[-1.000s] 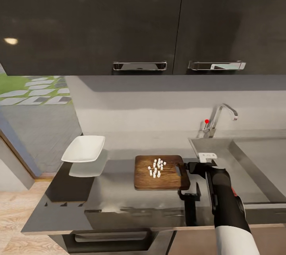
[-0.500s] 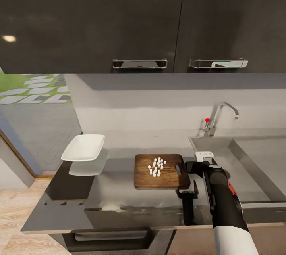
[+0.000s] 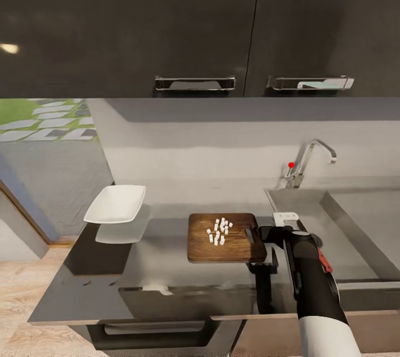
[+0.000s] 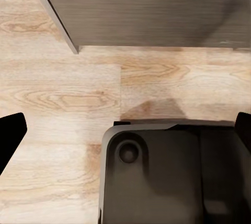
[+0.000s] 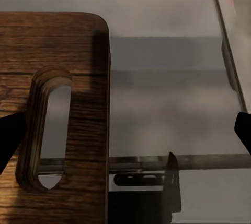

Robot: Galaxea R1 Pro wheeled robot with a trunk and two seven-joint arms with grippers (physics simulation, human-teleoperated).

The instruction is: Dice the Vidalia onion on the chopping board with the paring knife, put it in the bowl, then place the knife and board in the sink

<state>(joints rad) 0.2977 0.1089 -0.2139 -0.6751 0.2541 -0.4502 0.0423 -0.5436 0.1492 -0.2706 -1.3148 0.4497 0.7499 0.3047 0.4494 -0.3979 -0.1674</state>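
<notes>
The chopping board [image 3: 236,246] lies on the countertop [image 3: 161,262] just left of the sink [image 3: 355,224]. Several small white pieces of diced onion [image 3: 218,231] sit in a cluster on it. The white bowl [image 3: 115,204] stands at the counter's far left, apart from the board. My right gripper [image 3: 265,233] is open at the board's right end, its fingers [image 5: 10,135] spread wide beside the handle slot [image 5: 49,130]. A red sliver [image 3: 324,261] beside my right forearm may be the paring knife, mostly hidden. My left gripper [image 4: 125,130] hangs open above the wooden floor.
The chrome faucet [image 3: 308,162] with a red-tipped lever stands behind the sink. Dark wall cabinets [image 3: 194,24] hang above the counter. A doorway to an outdoor path [image 3: 44,129] opens at the left. My base [image 4: 167,177] is below the left gripper.
The head view has shifted slightly, so everything sits a little higher in it. My right gripper has edged a little closer to the board's right end; board, onion pieces and bowl have not moved.
</notes>
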